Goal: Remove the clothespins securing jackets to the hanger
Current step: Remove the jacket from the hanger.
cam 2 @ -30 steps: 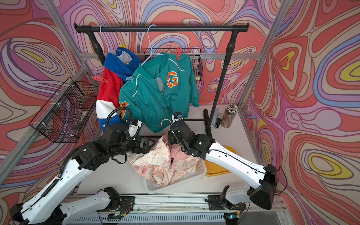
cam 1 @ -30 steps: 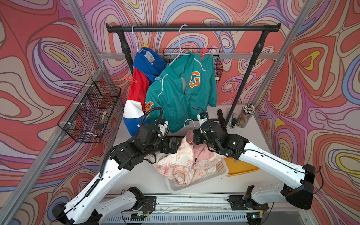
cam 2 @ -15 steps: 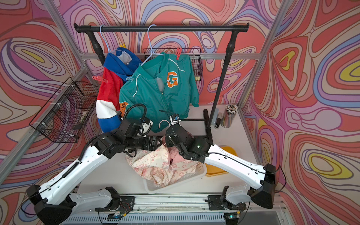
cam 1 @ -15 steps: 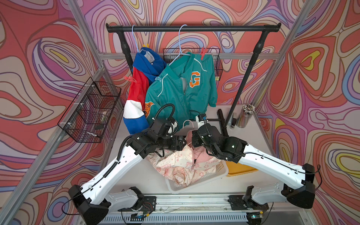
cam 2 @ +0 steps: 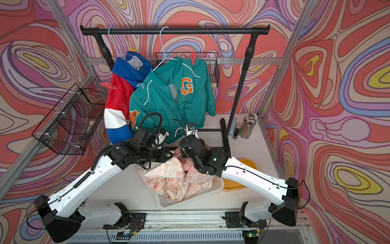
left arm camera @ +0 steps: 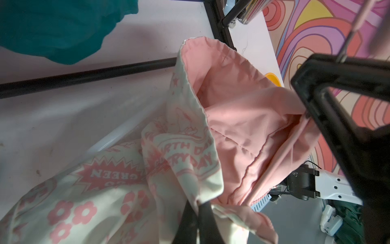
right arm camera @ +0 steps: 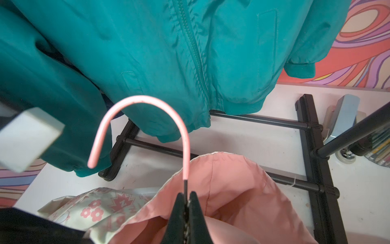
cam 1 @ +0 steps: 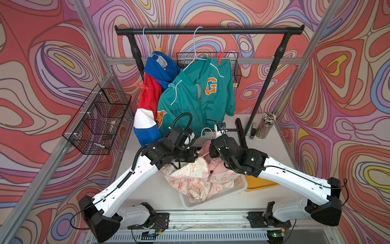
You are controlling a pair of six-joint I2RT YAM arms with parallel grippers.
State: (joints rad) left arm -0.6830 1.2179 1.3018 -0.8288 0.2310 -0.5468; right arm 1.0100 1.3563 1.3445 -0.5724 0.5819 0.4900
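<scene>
Your right fingers (right arm camera: pixel 183 208) are clamped on the bare metal stem of the pink hanger (right arm camera: pixel 145 98). Its hook is in the air just in front of the hem of the teal jacket (cam 1: pixel 196 99). Your left fingers (left arm camera: pixel 197 213) are pressed together, pinching the cream hem of the pink-and-cream jacket (cam 1: pixel 196 177).

In both top views that jacket lies heaped, partly in the white basket (cam 1: pixel 238 188) on the counter (cam 1: pixel 168 198), at 6 o'clock from the rail (cam 1: pixel 211 31). A light-blue ribbed piece (left arm camera: pixel 260 204) peeks out beside its pink lining; you cannot tell whether it is a clothespin.

The teal jacket hangs from the rail with a red-orange clothespin (cam 1: pixel 220 57) at its 1 o'clock shoulder and a light-blue clothespin (cam 1: pixel 171 85) at 10 o'clock. The hooded jacket (cam 1: pixel 147 101), at 9 o'clock of the teal one, has a second red-orange clothespin (cam 1: pixel 141 85) on its 9 o'clock edge and a yellow clothespin (cam 1: pixel 159 49) at 12 o'clock.
</scene>
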